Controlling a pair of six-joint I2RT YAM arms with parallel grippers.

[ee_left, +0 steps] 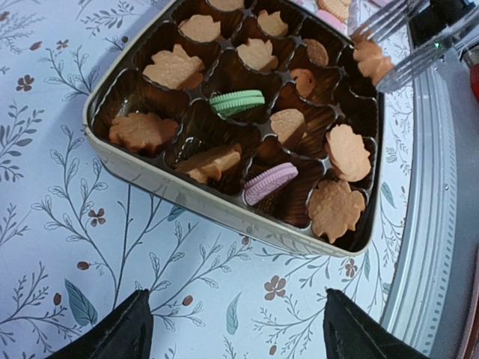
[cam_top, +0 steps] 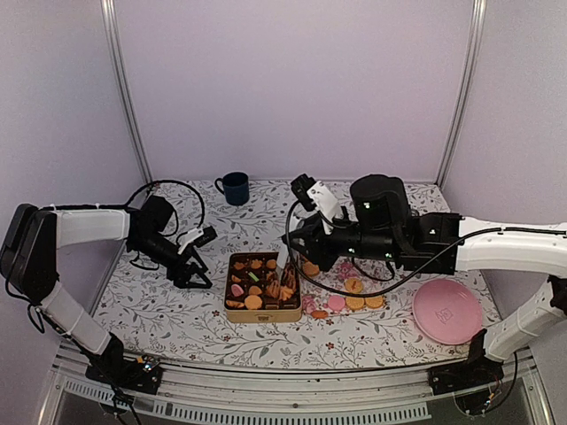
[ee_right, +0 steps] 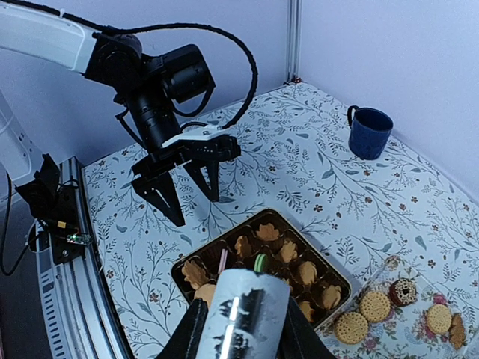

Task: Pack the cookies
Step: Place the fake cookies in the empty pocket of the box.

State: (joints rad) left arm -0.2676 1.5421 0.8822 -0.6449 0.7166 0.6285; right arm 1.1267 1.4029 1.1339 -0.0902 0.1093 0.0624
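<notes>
Most pockets of the tin held cookies, my right claw was pinched on tongs holding one orange cookie over the tin's right edge, my left claw hung open and empty left of it, and several loose cookies lay unpacked on the table to its right.

I see bare table between the wide-open left gripper and the tin, so that side is free. The right gripper, holding a cookie with tongs, blocks the tin's right edge. Loose cookies and a plate crowd the table beyond, while the mug stands well back.
</notes>
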